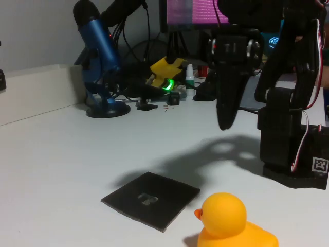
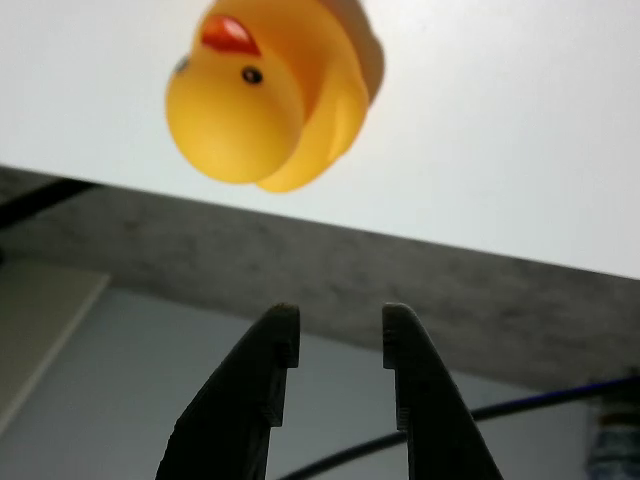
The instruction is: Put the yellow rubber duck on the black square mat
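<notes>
task barely begun, by my reading. the yellow rubber duck sits on the white bench at the near edge of the fixed view, just right of the black square mat, close beside it but not on it, beak pointing left toward the mat. mat lies flat and bare, faint grey mark at its centre.

my gripper hangs high in the air, well apart from the duck, fingers parted with a narrow gap, holding nothing. in the wrist view the duck shows ahead of the fingers on the bench.

left to do: descend, grasp the duck, carry it a short way left, set it on the mat.

writing: square black-and-white marker tag on my base, no letters. far monitor glows pink, text unreadable. no brand legible on the blue microphone.
</notes>
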Robot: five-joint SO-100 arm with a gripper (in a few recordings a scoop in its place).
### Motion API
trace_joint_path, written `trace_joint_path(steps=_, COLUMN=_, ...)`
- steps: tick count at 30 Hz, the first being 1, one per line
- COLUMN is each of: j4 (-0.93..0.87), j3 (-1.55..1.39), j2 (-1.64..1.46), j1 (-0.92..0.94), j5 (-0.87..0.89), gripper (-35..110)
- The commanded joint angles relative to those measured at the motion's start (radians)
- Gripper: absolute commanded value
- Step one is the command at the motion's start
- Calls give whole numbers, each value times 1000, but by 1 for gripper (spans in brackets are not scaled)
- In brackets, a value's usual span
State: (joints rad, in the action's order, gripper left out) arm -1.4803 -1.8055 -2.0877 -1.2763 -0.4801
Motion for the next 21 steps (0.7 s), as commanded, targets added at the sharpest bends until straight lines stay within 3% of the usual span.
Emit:
trace_joint_path(steps=1, j4=-5, j3=8, j2=-21, j1=-66, j5=-21, gripper=9)
trace_joint_path(steps=21, j4=11, j3=23, j2=-21, j1=-72, j5=-20, gripper=12)
